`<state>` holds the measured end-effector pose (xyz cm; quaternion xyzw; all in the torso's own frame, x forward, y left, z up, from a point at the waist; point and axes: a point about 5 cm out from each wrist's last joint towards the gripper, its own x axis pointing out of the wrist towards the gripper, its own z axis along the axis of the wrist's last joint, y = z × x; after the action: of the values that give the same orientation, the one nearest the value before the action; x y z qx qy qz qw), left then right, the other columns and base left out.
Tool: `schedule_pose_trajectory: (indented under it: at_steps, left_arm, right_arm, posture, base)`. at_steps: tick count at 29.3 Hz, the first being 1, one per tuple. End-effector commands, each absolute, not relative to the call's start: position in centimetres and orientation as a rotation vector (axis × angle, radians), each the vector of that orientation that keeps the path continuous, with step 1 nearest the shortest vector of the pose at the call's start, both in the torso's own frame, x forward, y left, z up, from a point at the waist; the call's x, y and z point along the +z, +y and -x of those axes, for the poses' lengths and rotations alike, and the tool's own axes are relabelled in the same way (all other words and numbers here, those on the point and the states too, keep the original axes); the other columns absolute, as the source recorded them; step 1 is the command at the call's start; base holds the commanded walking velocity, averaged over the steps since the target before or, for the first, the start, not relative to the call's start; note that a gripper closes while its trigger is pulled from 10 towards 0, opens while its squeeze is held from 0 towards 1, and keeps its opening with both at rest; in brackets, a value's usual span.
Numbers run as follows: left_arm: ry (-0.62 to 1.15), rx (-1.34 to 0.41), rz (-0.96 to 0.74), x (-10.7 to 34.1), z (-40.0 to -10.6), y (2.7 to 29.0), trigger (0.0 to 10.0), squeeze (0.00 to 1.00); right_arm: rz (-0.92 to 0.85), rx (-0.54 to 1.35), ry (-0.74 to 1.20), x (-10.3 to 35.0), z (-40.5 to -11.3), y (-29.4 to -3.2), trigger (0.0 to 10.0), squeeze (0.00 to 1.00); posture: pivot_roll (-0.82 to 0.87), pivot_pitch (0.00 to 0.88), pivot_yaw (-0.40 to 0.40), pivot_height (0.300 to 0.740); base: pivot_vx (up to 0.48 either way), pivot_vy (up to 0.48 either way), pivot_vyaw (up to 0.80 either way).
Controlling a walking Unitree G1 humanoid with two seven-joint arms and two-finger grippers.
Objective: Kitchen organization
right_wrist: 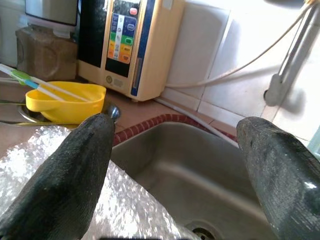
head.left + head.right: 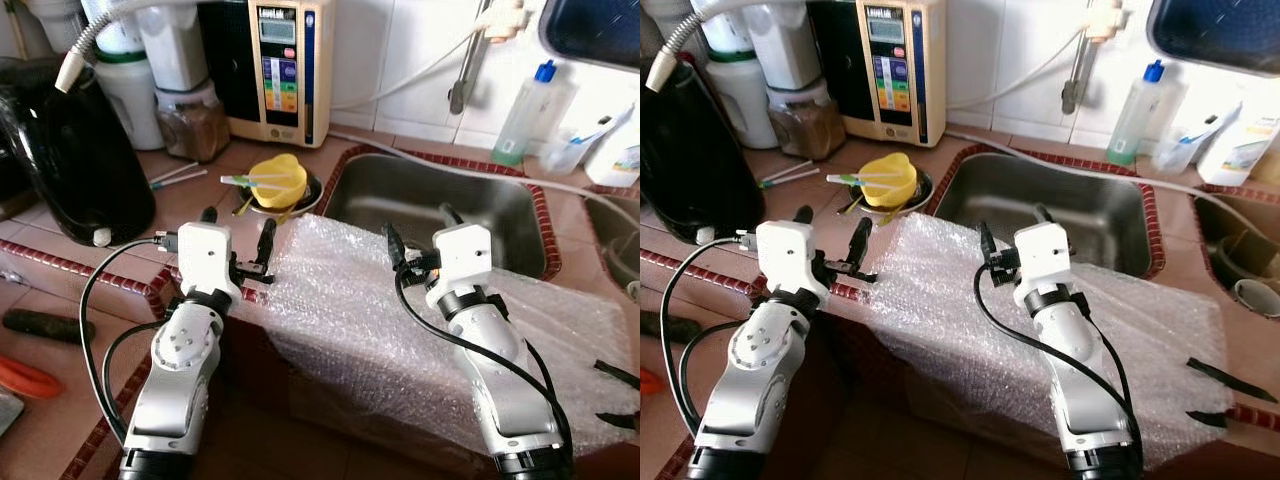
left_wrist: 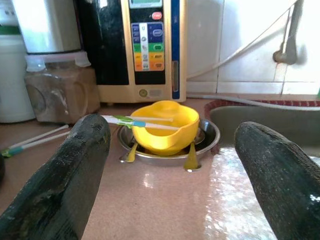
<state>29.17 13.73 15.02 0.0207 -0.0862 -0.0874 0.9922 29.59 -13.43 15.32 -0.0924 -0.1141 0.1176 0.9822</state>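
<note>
Nearest, the right arm reaches over the bubble wrap (image 2: 400, 330) draped on the bench (image 2: 60, 400). Left pincer (image 2: 238, 240) and right pincer (image 2: 418, 228) are spread, empty. Beyond, the yellow bowl (image 2: 278, 180) rests in its metal dish (image 3: 207, 142) beside the sink (image 2: 440, 205). Organization appears barely begun.
</note>
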Motion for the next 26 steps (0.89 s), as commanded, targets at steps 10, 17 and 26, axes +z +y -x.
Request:
schedule_pose_trajectory:
  at_steps: [10,17,26]
  left_arm:
    - [-0.174,-0.176,-0.052,15.02,-29.12,13.89,10.0,0.00]
    - [-0.178,-0.188,-0.062,15.03,-29.10,13.81,10.0,0.00]
    - [-0.166,-0.185,-0.049,14.81,-29.04,13.81,10.0,0.00]
  right_arm:
    - [0.186,0.239,-0.216,14.92,-29.64,-13.42,10.0,0.00]
    - [0.187,0.240,-0.213,14.71,-29.61,-13.39,10.0,0.00]
    - [0.189,0.246,-0.214,14.64,-29.63,-13.30,10.0,0.00]
  posture:
    - [0.10,0.000,-0.002,0.740]
    - [0.11,0.000,-0.001,0.740]
    - [0.11,0.000,0.000,0.740]
  base:
    - [0.296,0.000,0.00]
    - [0.293,0.000,0.00]
    - [0.135,0.000,0.00]
